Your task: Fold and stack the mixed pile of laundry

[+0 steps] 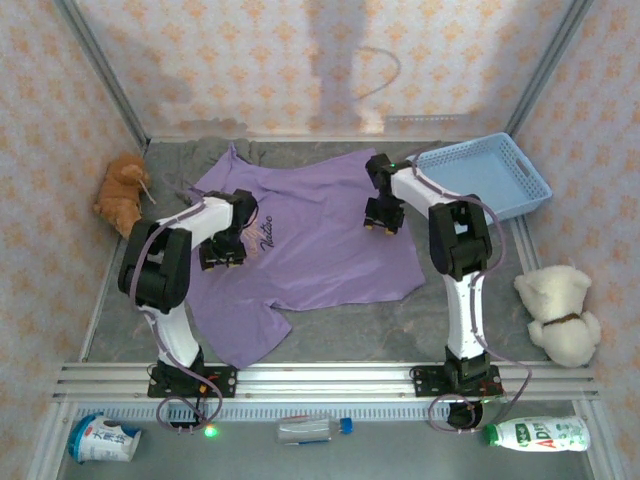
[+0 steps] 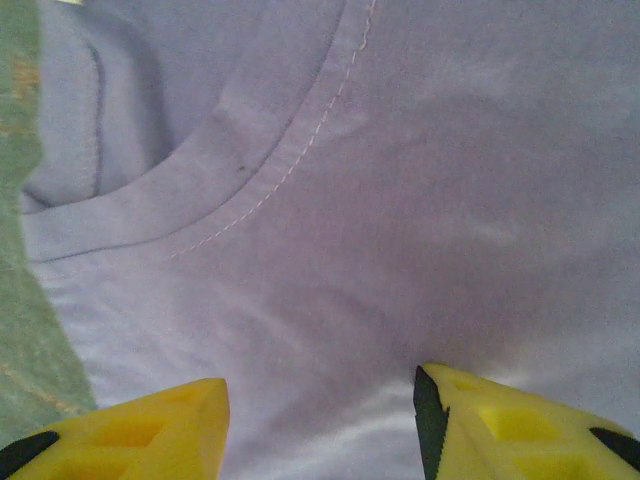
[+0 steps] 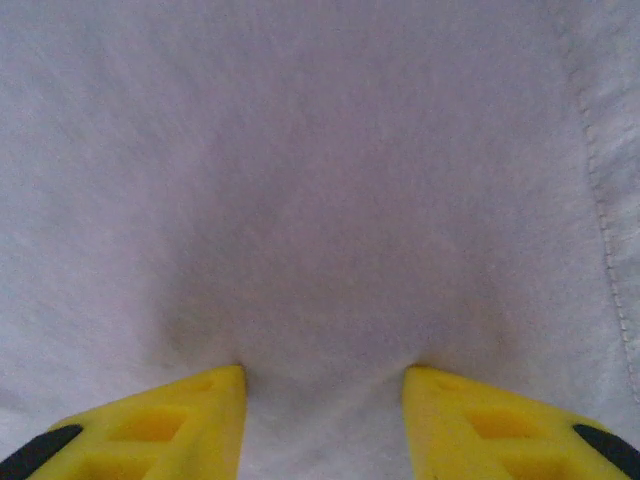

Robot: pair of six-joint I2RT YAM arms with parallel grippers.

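Observation:
The lavender-purple shirt [image 1: 320, 235] lies spread flat on the grey table, with its dark chest mark [image 1: 266, 235] left of centre. My left gripper [image 1: 222, 258] is low over the shirt beside that mark. In the left wrist view its yellow jaws [image 2: 320, 385] stand apart just below the stitched collar [image 2: 250, 170], with nothing between them. My right gripper [image 1: 383, 224] is on the shirt's upper right part. Its open tips [image 3: 324, 372] press into the cloth [image 3: 300, 150], which dimples between them. A wrinkled grey-brown piece [image 1: 178, 187] peeks out at the shirt's far left edge.
A light blue lattice basket [image 1: 490, 175] stands at the back right. An orange plush toy [image 1: 122, 195] lies at the left wall and a cream one [image 1: 558, 312] at the right. Bottles [image 1: 535, 433] lie in front of the metal rail [image 1: 320, 380].

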